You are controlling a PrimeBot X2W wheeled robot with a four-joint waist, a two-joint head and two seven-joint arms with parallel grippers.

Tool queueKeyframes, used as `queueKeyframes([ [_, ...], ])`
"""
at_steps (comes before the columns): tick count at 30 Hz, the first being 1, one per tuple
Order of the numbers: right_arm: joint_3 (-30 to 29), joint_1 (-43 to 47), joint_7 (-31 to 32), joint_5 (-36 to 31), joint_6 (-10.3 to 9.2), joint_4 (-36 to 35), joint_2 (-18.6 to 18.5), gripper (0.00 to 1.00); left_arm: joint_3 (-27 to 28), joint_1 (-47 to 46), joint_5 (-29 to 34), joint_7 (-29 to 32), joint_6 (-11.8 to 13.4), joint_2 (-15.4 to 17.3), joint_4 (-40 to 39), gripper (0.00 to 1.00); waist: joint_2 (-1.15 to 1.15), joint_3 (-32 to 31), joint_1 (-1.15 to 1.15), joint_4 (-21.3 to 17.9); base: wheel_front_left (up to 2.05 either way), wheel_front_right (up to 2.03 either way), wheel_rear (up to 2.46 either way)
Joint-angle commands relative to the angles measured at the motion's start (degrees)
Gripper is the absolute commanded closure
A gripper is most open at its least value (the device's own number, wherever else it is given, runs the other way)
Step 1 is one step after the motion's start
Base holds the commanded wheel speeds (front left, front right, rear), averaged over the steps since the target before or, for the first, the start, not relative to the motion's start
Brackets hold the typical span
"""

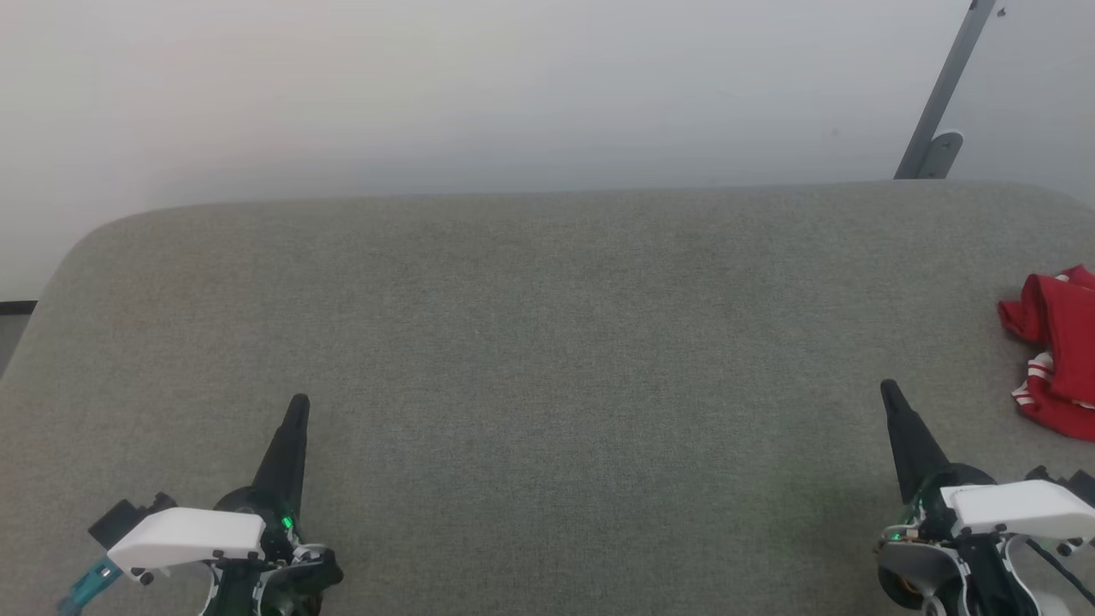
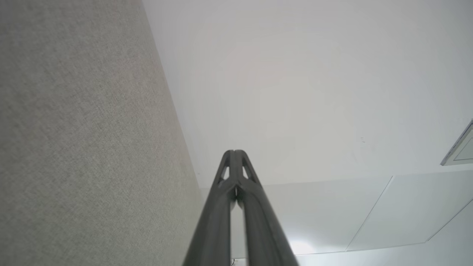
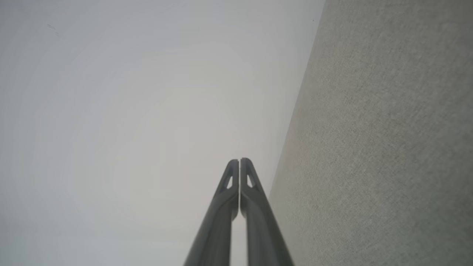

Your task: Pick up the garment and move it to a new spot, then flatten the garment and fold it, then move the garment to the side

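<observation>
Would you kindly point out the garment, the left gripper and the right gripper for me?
garment (image 1: 1059,342): head view, on its crumpled red cloth.
left gripper (image 1: 298,402): head view, at its shut fingertips.
right gripper (image 1: 889,389): head view, at its shut fingertips.

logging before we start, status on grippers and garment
Left gripper shut, empty. Right gripper shut, empty. Garment bunched on grey surface, far right, partly cut off. Nothing between it and right gripper.
</observation>
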Motion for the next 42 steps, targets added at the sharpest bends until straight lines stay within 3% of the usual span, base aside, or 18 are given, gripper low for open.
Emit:
queueKeyframes([
  [1, -0.2, -0.8, 0.4, 1.2, 0.02, -0.6, 0.3, 1.0, 0.2, -1.1, -1.1, 0.5, -0.2, -0.1, -0.1, 1.0, 0.0, 0.0, 0.0, 0.0, 0.0, 0.0, 0.0],
  [8, -0.4, -0.9, 1.1, 3.6, 0.02, -0.7, 0.5, 1.0, 0.3, -1.5, -3.0, 1.1, -0.2, -0.7, 0.0, 1.0, 0.0, 0.2, 0.0, 0.0, 0.0, 0.0, 0.0],
  [42, -0.3, -0.8, 1.0, 3.4, 0.02, -0.7, 0.5, 1.0, 0.3, -1.5, -2.9, 1.0, -0.2, -0.6, 0.0, 1.0, 0.0, 0.2, 0.0, 0.0, 0.0, 0.0, 0.0],
])
